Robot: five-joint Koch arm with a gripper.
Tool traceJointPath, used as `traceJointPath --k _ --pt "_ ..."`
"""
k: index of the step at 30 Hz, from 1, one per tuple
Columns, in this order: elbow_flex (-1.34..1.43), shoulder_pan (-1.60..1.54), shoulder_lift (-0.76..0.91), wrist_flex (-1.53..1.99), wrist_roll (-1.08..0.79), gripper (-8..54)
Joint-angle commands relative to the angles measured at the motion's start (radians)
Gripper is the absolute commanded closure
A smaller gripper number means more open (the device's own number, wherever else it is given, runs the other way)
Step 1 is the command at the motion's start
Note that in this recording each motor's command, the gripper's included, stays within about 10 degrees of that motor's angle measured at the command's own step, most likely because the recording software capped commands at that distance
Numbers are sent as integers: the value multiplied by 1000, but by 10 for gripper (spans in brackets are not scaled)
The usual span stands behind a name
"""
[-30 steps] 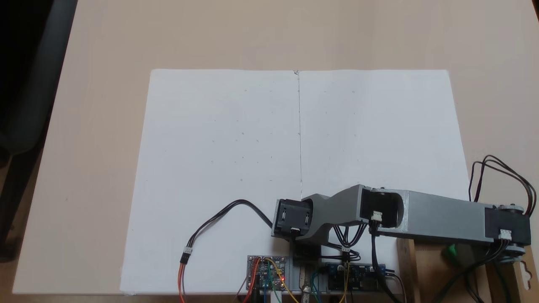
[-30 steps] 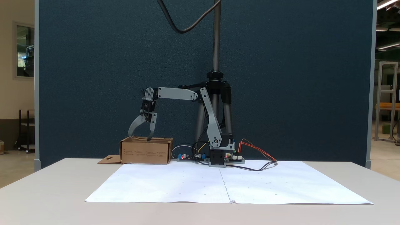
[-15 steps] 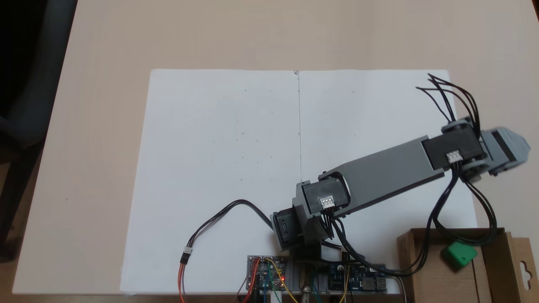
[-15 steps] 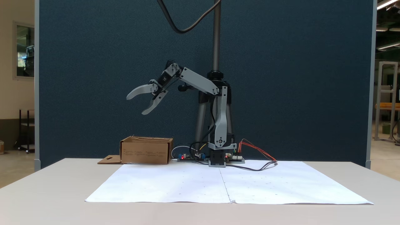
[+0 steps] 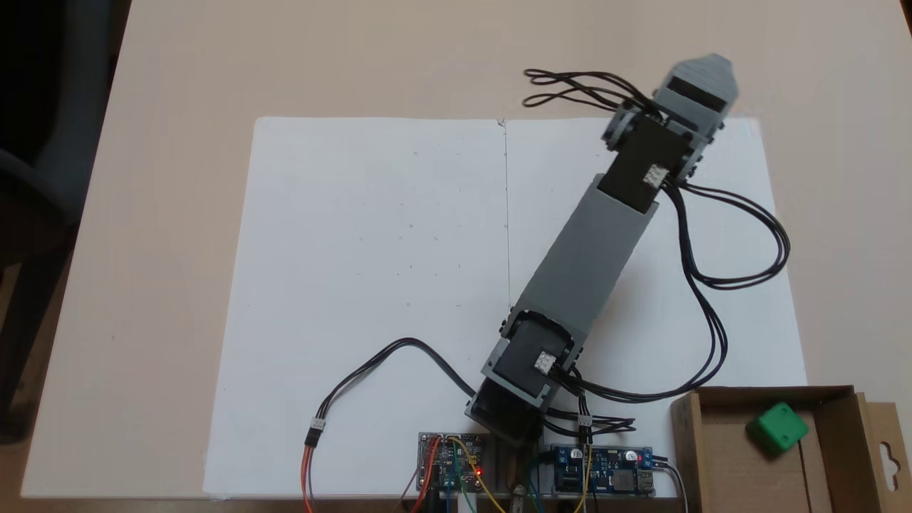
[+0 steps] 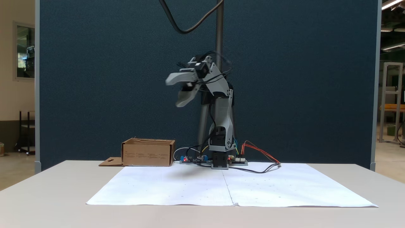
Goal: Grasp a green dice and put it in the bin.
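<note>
One tool (image 6: 174, 91) now farther from bin (image 6: 148, 154)

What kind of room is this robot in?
Probably a lab or workshop: bare circuit boards and loose wires sit on the table, a blue partition stands behind it, and metal frames stand in the room beyond.
</note>
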Motion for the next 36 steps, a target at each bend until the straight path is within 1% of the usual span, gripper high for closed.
traceJointPath --k 1,2,9,13,17,20,23,24,31,36 --pt "-23 -89 44 -38 67 42" --pt "-23 -129 48 -41 80 32" --pt "-21 -400 48 -60 106 27" --pt "-12 -494 48 -64 104 28" --pt "78 -531 83 -126 104 23" --pt "287 -531 167 -256 101 22" --pt "560 -517 264 -379 97 23" --pt "690 -489 313 -448 97 23" --pt "1095 -428 477 -701 100 20" --pt "1279 -426 526 -899 103 18"
